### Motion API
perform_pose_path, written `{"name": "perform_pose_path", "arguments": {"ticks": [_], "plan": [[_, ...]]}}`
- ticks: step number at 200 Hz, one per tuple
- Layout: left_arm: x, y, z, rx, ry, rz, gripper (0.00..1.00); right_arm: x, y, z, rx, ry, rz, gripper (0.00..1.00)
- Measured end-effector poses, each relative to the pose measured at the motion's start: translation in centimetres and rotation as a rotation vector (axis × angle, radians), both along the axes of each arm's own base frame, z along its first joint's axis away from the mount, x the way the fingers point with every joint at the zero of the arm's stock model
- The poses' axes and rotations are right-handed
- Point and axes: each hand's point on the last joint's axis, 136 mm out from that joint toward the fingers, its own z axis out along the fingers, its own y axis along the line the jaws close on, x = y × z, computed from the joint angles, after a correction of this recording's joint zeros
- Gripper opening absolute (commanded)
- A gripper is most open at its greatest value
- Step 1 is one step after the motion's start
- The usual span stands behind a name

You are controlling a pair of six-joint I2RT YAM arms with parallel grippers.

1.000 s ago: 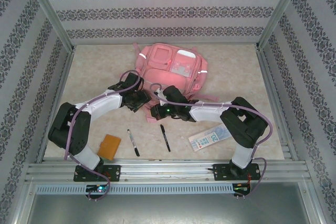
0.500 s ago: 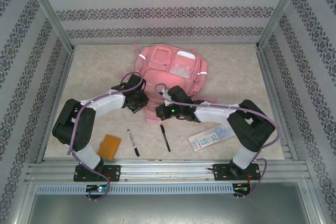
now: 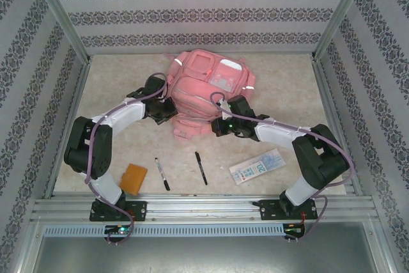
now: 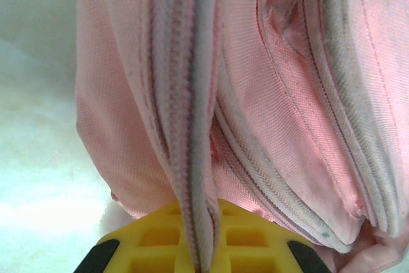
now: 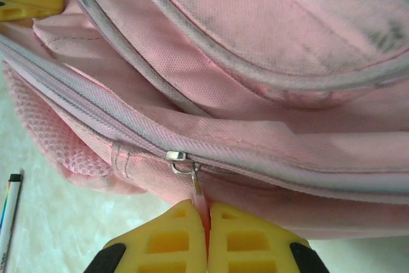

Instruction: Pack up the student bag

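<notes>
Nearest the arm bases, on the pale speckled table (image 3: pixel 108 94), lay a flat orange card (image 3: pixel 133 178), one black pen (image 3: pixel 162 174), a white pen with a black cap (image 3: pixel 200 168) and a printed paper packet resembling banknotes (image 3: pixel 257 166), each apart from the others. Beyond them, mid-table toward the far wall, lay the large pink fabric student bag (image 3: pixel 208 87) with silver reflective strips, its front pockets facing up. The left gripper (image 4: pixel 192 238) was closed at the bag's near left corner, its yellow fingers pinching a fold of the grey-edged zip band. The right gripper (image 5: pixel 206 222) was closed at the near right edge, tight on the thin pink zip pull tab (image 5: pixel 198 190) hanging from a small metal slider (image 5: pixel 181 158). The bag appeared soft, light and floppy, likely to sag or slide on the smooth surface unless one side was anchored. The seam beside the zip and the pull tab seemed the soundest places to grip, though the small tab could slip free
</notes>
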Motion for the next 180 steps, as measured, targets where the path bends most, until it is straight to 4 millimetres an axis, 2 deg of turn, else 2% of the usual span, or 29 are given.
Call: {"name": "perform_pose_path", "arguments": {"ticks": [24, 37, 57, 72, 94, 113, 138, 153, 180], "plan": [[1.8, 1.2, -0.3, -0.005, 0.025, 0.007, 0.00, 0.5, 0.4, 0.7, 0.016, -0.030, 0.006, 0.00], [3.0, 1.6, -0.5, 0.008, 0.037, -0.003, 0.04, 0.6, 0.9, 1.1, 0.028, -0.044, 0.016, 0.00], [4.2, 1.9, -0.6, 0.023, 0.043, -0.026, 0.20, 0.1, 2.1, 1.6, 0.041, -0.054, 0.042, 0.00], [5.0, 3.0, -0.4, 0.036, 0.030, -0.013, 0.32, -0.7, 2.7, 1.1, 0.032, -0.025, 0.056, 0.00], [5.4, 5.0, -0.2, 0.044, 0.020, 0.030, 0.41, -1.8, 2.9, -0.2, 0.019, 0.048, 0.053, 0.00], [4.1, 5.8, -0.2, 0.053, 0.028, 0.051, 0.45, -2.1, 3.2, -0.6, 0.023, 0.086, 0.048, 0.00], [1.3, 4.8, 0.6, 0.057, 0.035, 0.053, 0.54, -1.9, 3.5, -0.7, 0.027, 0.101, 0.049, 0.00], [-0.3, 3.0, 1.3, 0.054, 0.023, 0.041, 0.57, -2.0, 3.6, -1.1, 0.024, 0.112, 0.053, 0.00], [-3.2, -1.7, 1.9, 0.050, 0.003, 0.004, 0.60, -2.2, 3.7, -1.5, 0.025, 0.126, 0.059, 0.00]]}}
